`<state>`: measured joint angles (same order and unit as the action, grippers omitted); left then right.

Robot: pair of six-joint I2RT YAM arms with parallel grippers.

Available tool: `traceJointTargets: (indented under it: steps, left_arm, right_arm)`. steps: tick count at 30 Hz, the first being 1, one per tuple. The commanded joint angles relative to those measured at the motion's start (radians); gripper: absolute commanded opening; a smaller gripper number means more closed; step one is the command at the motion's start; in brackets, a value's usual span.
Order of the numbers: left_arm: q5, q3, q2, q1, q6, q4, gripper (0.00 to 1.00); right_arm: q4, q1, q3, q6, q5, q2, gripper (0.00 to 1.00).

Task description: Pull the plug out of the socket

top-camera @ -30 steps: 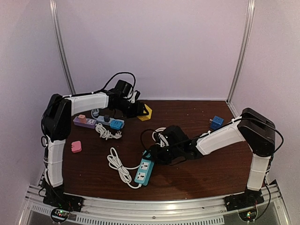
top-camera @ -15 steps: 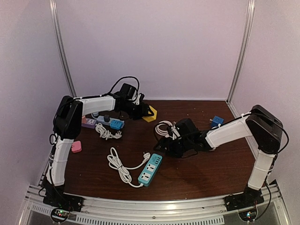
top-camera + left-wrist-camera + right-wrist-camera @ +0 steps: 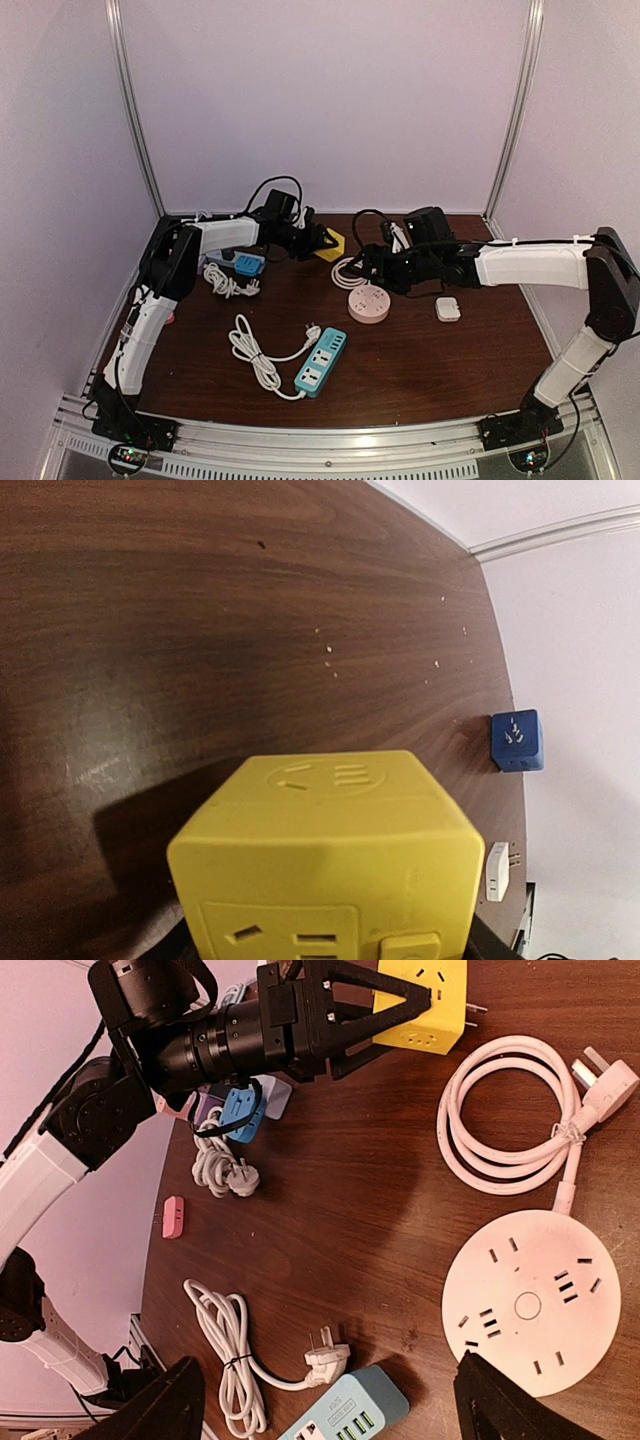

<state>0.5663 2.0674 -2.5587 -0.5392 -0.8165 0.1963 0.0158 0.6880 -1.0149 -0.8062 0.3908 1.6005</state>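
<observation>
My left gripper point(image 3: 316, 242) is shut on a yellow cube socket point(image 3: 330, 244) at the back of the table. The cube fills the bottom of the left wrist view point(image 3: 320, 865) and shows between the left fingers in the right wrist view point(image 3: 422, 1000). A teal power strip point(image 3: 320, 365) lies near the front, and its white plug point(image 3: 312, 332) lies loose on the table beside it, also seen in the right wrist view point(image 3: 328, 1360). My right gripper point(image 3: 376, 268) is open and empty, hovering above the table with its fingers point(image 3: 168, 1405) wide apart.
A pink round socket point(image 3: 369, 303) with a coiled white cord point(image 3: 505, 1110) lies under the right gripper. A white adapter point(image 3: 447, 309) lies to its right. A blue strip point(image 3: 241, 263) and cord bundle point(image 3: 225, 282) lie at the left. A blue adapter point(image 3: 517, 742) lies by the right wall.
My right arm has swung from the teal strip to the back middle, uncovering the pink round socket. The plug lies out of the strip. My left gripper moved right with the yellow cube.
</observation>
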Motion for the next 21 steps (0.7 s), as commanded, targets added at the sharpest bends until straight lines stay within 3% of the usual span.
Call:
traceJointTargets:
  steps: [1, 6, 9, 12, 21]
  left_arm:
    - [0.031, 0.07, -0.04, 0.022, -0.064, -0.092, 0.34]
    - [0.001, 0.081, -0.044, 0.031, -0.058, -0.023, 0.7]
    - [-0.029, 0.103, -0.045, 0.033, -0.026, 0.054, 0.84]
    - [-0.048, 0.123, -0.035, 0.035, 0.023, 0.128, 0.89]
    - [-0.158, 0.13, 0.02, 0.039, 0.154, 0.312, 0.91]
  right_arm:
    - [0.09, -0.019, -0.012, 0.035, -0.022, -0.025, 0.88]
    - [0.104, -0.044, -0.035, 0.058, -0.011, -0.016, 0.88]
    - [0.108, -0.05, -0.053, 0.068, -0.009, -0.002, 0.88]
    - [0.099, -0.05, -0.053, 0.068, -0.015, 0.0, 0.88]
    - [0.084, -0.054, -0.031, 0.072, -0.033, -0.008, 0.88]
